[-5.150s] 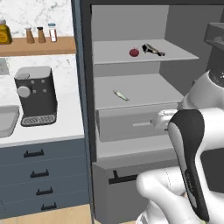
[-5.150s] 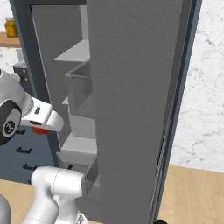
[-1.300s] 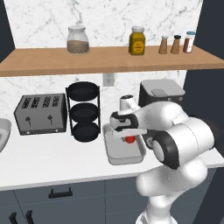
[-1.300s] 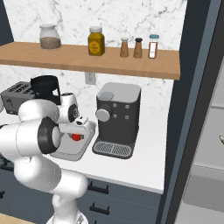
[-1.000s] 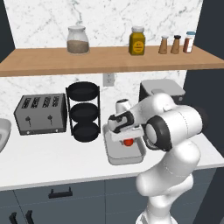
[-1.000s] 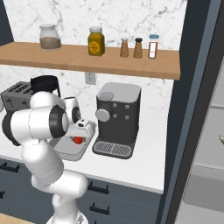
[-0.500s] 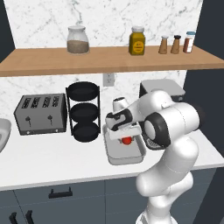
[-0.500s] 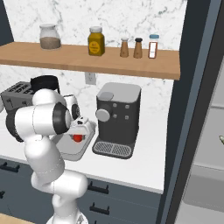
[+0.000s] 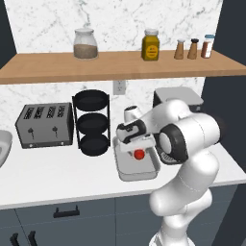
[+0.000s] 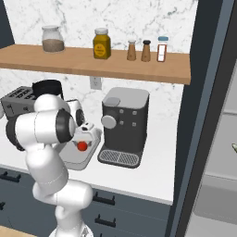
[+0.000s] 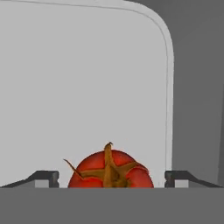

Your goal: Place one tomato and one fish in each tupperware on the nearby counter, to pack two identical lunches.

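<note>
Gripper (image 11: pixel 111 183) spread wide, fingertips (image 11: pixel 43 177) clear of tomato (image 11: pixel 109 170), nothing held. Tomato lies in tupperware (image 9: pixel 144 170) on counter (image 9: pixel 57 178). Advice: lift straight up, avoid nudging tomato; fish not placed yet.

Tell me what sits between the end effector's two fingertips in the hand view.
The tomato lies between the fingertips, with a gap on each side, over the bare floor of the tupperware. The hand view shows it.

Glossy red tomato (image 11: pixel 110 171) with a brownish-green stem is seen between the dark fingertips (image 11: pixel 43 177), against a light-grey tupperware (image 11: pixel 87 78).
</note>
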